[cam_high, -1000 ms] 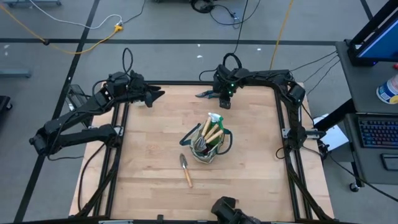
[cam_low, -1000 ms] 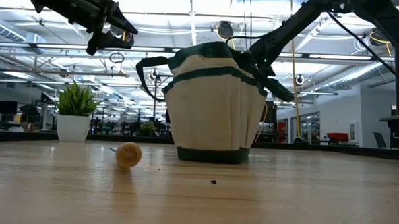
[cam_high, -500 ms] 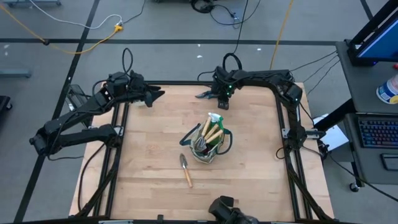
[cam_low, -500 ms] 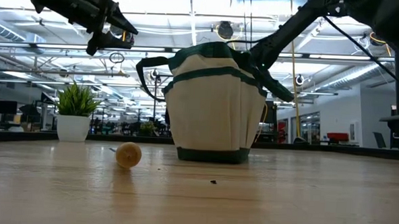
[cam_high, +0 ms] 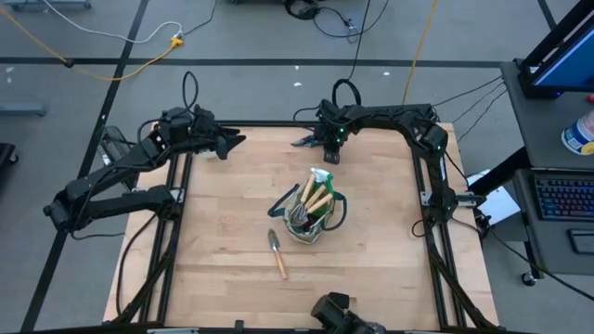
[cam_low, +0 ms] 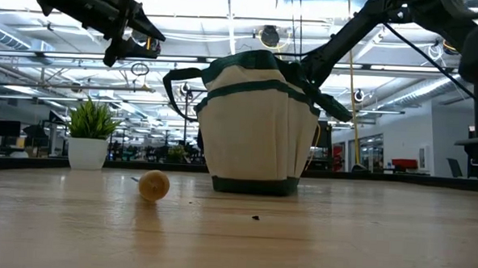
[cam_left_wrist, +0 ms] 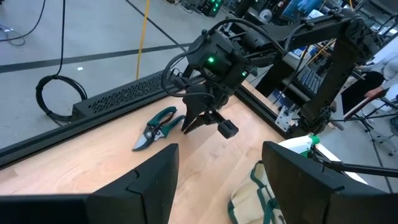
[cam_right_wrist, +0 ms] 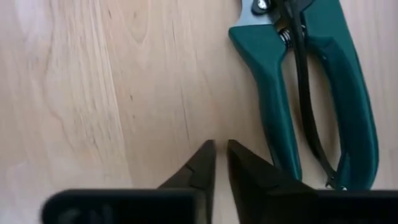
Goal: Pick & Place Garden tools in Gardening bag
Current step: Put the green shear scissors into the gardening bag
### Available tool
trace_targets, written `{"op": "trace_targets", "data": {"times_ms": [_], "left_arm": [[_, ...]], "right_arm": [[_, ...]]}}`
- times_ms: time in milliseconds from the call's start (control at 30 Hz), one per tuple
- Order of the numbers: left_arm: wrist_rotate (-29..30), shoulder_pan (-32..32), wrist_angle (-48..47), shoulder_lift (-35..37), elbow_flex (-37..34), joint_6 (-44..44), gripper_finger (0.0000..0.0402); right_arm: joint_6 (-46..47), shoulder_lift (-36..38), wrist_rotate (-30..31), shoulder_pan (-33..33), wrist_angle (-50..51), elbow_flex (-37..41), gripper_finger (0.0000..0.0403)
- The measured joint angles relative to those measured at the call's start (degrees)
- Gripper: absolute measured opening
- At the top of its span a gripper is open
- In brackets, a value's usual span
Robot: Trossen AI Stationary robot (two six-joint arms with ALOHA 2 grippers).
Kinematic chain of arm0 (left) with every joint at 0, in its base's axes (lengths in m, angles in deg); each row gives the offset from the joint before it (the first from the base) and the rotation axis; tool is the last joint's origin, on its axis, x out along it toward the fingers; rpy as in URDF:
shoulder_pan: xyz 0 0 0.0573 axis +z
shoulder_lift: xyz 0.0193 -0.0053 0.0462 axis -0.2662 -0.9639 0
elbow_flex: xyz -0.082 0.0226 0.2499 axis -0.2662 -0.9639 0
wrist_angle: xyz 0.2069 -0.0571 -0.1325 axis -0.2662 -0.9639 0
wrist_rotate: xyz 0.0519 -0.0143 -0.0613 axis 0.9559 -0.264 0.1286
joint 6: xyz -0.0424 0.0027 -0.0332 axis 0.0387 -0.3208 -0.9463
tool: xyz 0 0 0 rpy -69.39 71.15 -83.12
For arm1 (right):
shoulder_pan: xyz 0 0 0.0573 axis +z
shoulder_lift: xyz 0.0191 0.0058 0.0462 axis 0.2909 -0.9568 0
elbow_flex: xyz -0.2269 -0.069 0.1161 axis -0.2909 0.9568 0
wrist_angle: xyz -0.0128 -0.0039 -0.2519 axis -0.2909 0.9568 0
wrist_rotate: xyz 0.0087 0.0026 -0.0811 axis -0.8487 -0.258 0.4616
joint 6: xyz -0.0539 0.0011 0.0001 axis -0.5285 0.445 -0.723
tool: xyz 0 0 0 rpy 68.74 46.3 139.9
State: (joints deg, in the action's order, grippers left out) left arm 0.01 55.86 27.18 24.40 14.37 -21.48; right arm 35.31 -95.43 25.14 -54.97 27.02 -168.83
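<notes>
Gardening bag (cam_high: 314, 215) holds several tools; trowel (cam_high: 277, 252) just beside it and pruning shears (cam_right_wrist: 311, 81) beyond it remain. My right hand (cam_right_wrist: 221, 163), nearly clenched, empty, hovers beside the shears.

No text, label, brand, number or sign can be read in any view.
</notes>
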Motion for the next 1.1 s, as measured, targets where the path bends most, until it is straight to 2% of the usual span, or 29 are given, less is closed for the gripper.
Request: {"op": "trace_targets", "data": {"times_ms": [100, 500, 767, 900, 1100], "left_arm": [[0.0, 0.0, 0.0, 0.0, 0.0, 0.0, 0.0237], [0.0, 0.0, 0.0, 0.0, 0.0, 0.5, 0.0237], [-0.3, 0.0, -0.1, 0.0, 0.0, 1.6, 0.0237], [-0.5, 0.0, -0.1, 0.0, 0.0, 1.0, 0.0237], [-0.5, 0.0, -0.1, 0.0, 0.0, 0.3, 0.0237]], "right_arm": [[0.1, 0.2, 0.0, 0.0, 0.2, 0.0, 0.0005], [-0.3, 4.7, 5.0, 0.0, -0.2, 0.3, 0.0], [0.1, 5.7, 4.5, -0.2, -4.9, 0.3, 0.0003], [-3.2, 5.7, 4.4, -0.2, -8.3, 0.3, 0.0033], [-7.6, 5.8, 4.1, -0.2, -9.3, 0.2, 0.0128]]}}
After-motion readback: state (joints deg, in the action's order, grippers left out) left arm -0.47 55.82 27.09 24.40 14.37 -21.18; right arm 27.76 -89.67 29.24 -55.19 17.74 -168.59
